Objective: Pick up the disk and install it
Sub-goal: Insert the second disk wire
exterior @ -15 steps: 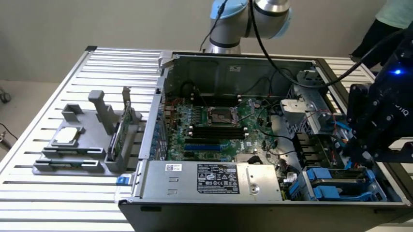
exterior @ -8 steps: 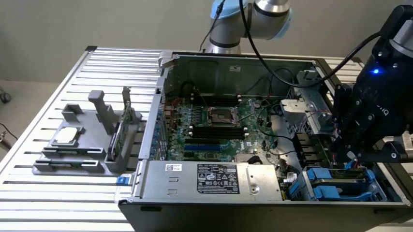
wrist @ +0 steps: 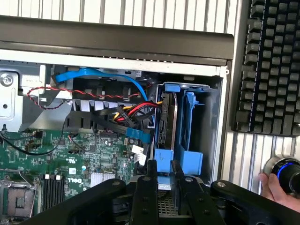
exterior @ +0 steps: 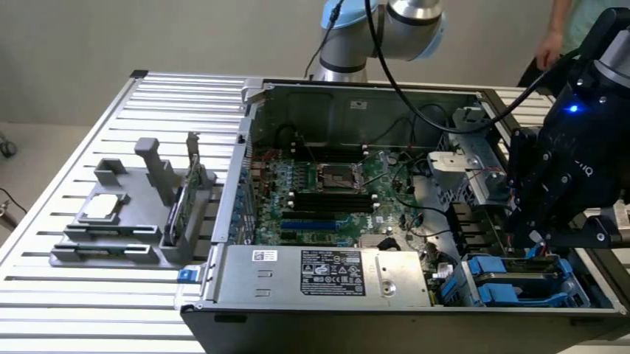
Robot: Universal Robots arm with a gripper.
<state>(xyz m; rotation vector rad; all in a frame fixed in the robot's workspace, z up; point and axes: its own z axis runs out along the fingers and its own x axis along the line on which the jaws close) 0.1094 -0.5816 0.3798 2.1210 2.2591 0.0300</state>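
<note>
The disk [wrist: 168,123] stands on edge inside the blue drive bay [wrist: 192,124] at the corner of the open computer case [exterior: 344,96]. Only its dark narrow side shows between the blue rails. My gripper [wrist: 163,165] hangs right over the disk's near end, with the dark fingers still above it and the jaws part open. In the exterior view the gripper [exterior: 539,247] hovers above the bay [exterior: 517,284] at the case's right front corner.
Red, yellow and blue cables [wrist: 126,112] crowd the space beside the bay. The silver power supply box [exterior: 325,273] and the motherboard [exterior: 325,192] lie close by. A keyboard [wrist: 272,65] and a hand on a knob [wrist: 281,180] are outside the case. A grey fixture [exterior: 118,214] stands on the exterior view's left.
</note>
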